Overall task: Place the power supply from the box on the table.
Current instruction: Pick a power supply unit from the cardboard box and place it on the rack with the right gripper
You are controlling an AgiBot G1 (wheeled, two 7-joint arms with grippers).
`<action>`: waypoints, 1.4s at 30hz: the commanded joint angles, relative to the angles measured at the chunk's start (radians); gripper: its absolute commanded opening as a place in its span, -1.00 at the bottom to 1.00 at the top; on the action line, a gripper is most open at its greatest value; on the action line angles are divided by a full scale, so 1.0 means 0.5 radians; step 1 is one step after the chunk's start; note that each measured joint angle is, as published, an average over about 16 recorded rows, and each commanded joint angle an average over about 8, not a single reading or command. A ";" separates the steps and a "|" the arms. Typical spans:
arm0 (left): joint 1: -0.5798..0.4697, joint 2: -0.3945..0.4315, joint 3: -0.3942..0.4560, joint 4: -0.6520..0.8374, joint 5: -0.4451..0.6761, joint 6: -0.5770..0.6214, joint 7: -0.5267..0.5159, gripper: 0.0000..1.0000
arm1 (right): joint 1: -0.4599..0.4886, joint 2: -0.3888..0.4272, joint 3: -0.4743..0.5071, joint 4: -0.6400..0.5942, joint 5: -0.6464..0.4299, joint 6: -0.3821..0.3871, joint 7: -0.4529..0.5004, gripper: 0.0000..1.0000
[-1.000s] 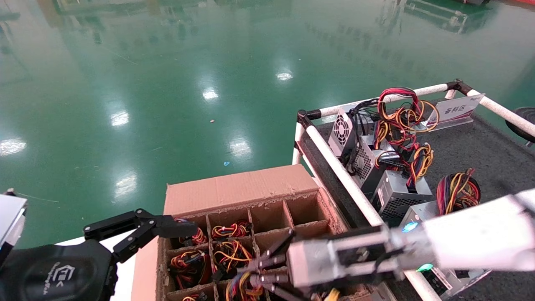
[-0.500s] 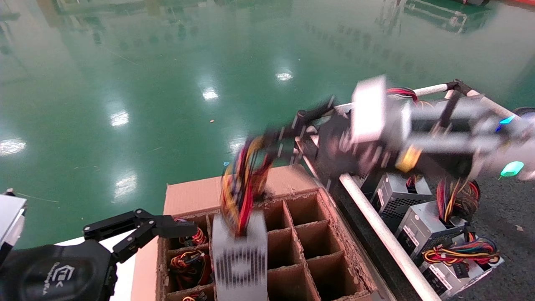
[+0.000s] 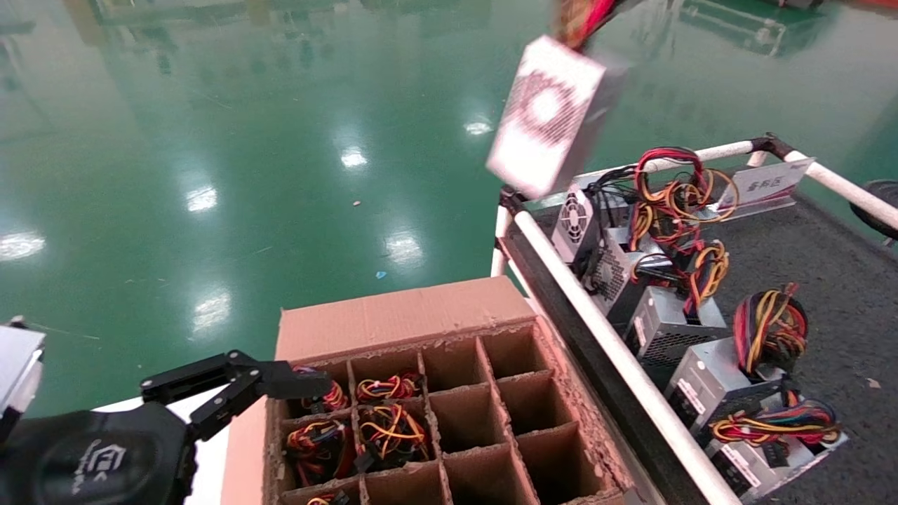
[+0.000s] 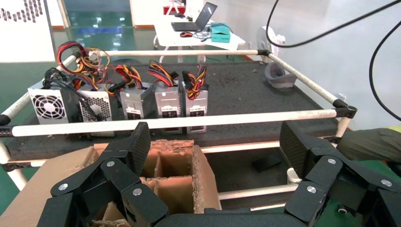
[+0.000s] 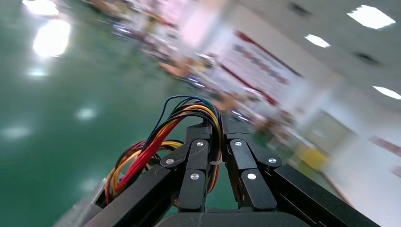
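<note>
Green glossy floor behind; the box sits low in the head view with the table just to its right. A second ago your right arm was down in the cells; half a second ago the supply was swinging just above the box. Now it hangs high over the table's far-left corner, tilted, with its wires running up out of view. The cell it came from looks empty. Extraction is done; lowering and release remain.

Left wrist view: left gripper parked beside the box, fingers spread wide, nothing between them. A row of units stands behind the table's white rail.

Right wrist view: right gripper clenched on the wire bundle, not the casing. Expect the supply to sway, so you should lower slowly.
</note>
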 commanded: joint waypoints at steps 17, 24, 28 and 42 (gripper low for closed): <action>0.000 -0.001 0.002 0.000 -0.001 -0.001 0.001 1.00 | 0.300 0.250 0.030 -0.855 -0.132 0.515 -0.444 -1.00; 0.000 -0.001 0.002 0.000 -0.001 -0.001 0.001 1.00 | 0.239 0.335 0.011 -0.991 -0.167 0.602 -0.491 -1.00; -0.001 -0.001 0.002 0.000 -0.002 -0.001 0.001 1.00 | 0.183 0.374 0.005 -1.037 -0.177 0.568 -0.503 -1.00; -0.001 -0.001 0.004 0.000 -0.002 -0.002 0.002 1.00 | 0.019 0.410 0.008 -1.097 -0.175 0.416 -0.507 -1.00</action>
